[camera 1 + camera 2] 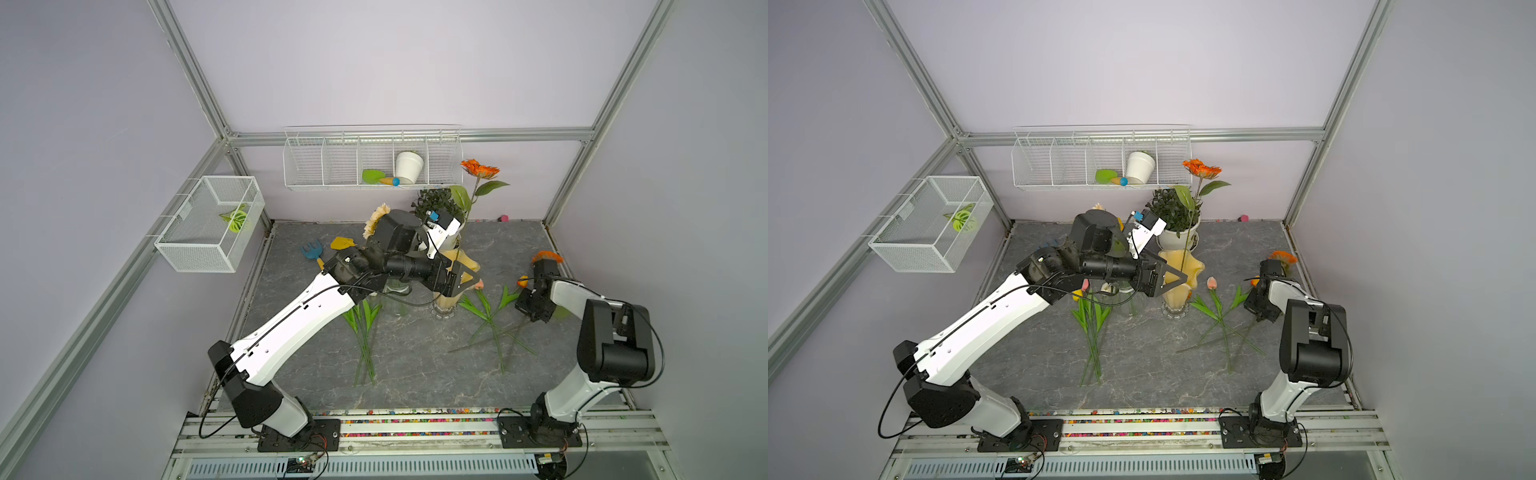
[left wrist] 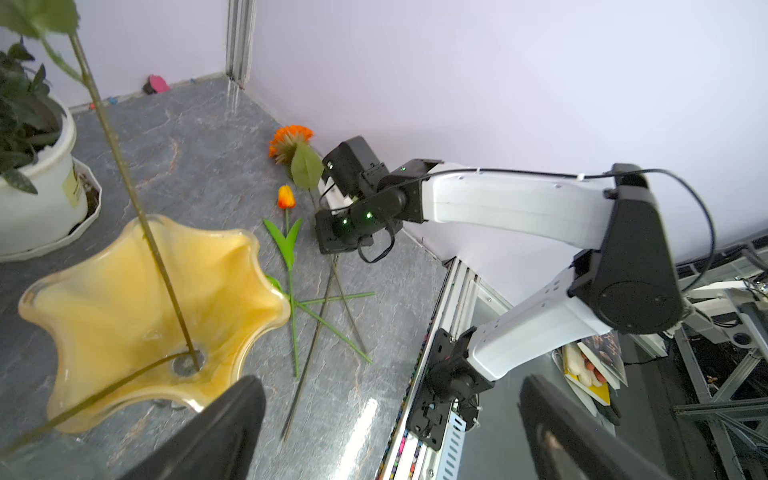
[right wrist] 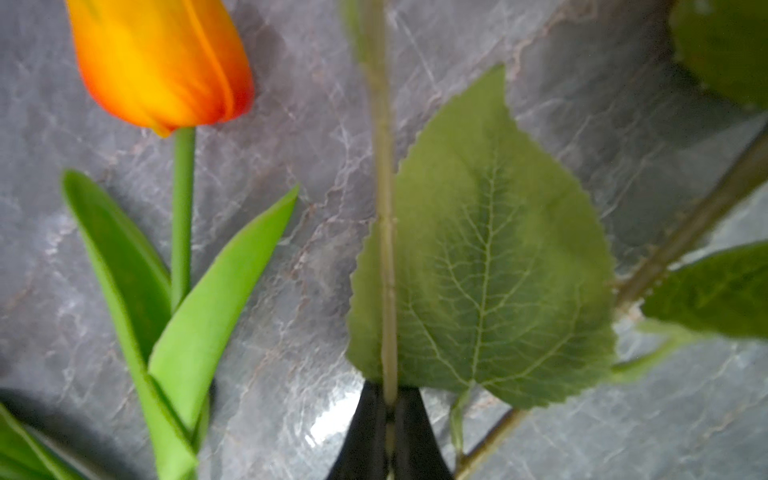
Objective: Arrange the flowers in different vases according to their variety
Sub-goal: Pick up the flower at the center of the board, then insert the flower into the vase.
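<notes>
**Top views.** The right gripper [image 1: 528, 312] sits low over the table [image 1: 415, 374] on the robot's right side, its jaws hidden under the wrist. The head of the big orange flower [image 1: 547, 257] lies just behind the gripper, toward the back wall. A dark stem runs on past the gripper toward the front and centre. The yellow vase [image 1: 1177, 291] stands well to this gripper's left, and a pink tulip [image 1: 1212, 283] lies on the table between them. The left gripper [image 1: 1177, 277] hangs at the vase rim. A standing orange flower [image 1: 1201, 168] is already in that vase.

**Left wrist view.** The left gripper [image 2: 390, 386] is spread wide and empty, and the vase mouth lies just beside it.

**Right wrist view.** The jaws are pinched flat on a ribbed stem [image 3: 384, 208] that runs straight away from them along the table. A broad leaf [image 3: 490, 249] lies against it. An orange tulip [image 3: 162, 62] lies apart and untouched.

**Judgement.** The held stem appears to belong to the big orange flower. The right arm is the nearer one. The stem's long axis lies flat, so it must be raised tail-down and carried left to the vase. The left gripper at the rim may crowd that approach.
</notes>
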Motion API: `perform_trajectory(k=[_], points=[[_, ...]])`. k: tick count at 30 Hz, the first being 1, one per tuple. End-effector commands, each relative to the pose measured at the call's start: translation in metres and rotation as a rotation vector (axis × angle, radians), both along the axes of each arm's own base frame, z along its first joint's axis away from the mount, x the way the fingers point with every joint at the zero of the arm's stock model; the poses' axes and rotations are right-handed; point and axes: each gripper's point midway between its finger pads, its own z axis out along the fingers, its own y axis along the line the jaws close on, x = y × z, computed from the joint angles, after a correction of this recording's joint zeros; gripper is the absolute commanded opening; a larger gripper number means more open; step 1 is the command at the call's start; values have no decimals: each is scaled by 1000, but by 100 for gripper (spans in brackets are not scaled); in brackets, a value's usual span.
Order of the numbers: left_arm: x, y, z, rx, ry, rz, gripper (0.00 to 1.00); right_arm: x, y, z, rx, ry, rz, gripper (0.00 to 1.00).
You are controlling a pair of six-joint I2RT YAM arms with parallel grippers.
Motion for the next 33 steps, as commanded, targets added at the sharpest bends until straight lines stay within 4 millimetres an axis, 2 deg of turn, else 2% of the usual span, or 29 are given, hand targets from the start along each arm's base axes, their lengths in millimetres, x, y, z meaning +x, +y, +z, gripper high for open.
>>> perform_trajectory(k=[1, 4, 10, 13, 16, 20, 24, 29, 33], points=[[-7, -6, 28, -61, -73, -63, 100, 4, -1, 17, 2, -39, -5, 0], [-7, -8, 41, -78, -111, -75, 100, 5, -1, 34, -3, -80, -7, 0], [-1, -11, 48, -63, -158, -70, 100, 9, 0, 75, -14, -215, -3, 0], [-1, -6, 67, -109, -215, -52, 100, 13, 5, 111, -7, -339, 26, 0], [-3, 10, 97, -176, -308, -1, 100, 19, 19, 160, 18, -495, 109, 0], [-4, 51, 133, -246, -432, 149, 100, 15, 41, 236, 49, -734, 218, 0], [-4, 101, 146, -256, -481, 329, 100, 0, 57, 308, 18, -902, 311, 0], [-6, 159, 134, -212, -450, 528, 100, -20, 94, 388, -18, -1060, 455, 0], [4, 205, 106, -155, -385, 742, 100, -31, 131, 446, 5, -1210, 561, 0]])
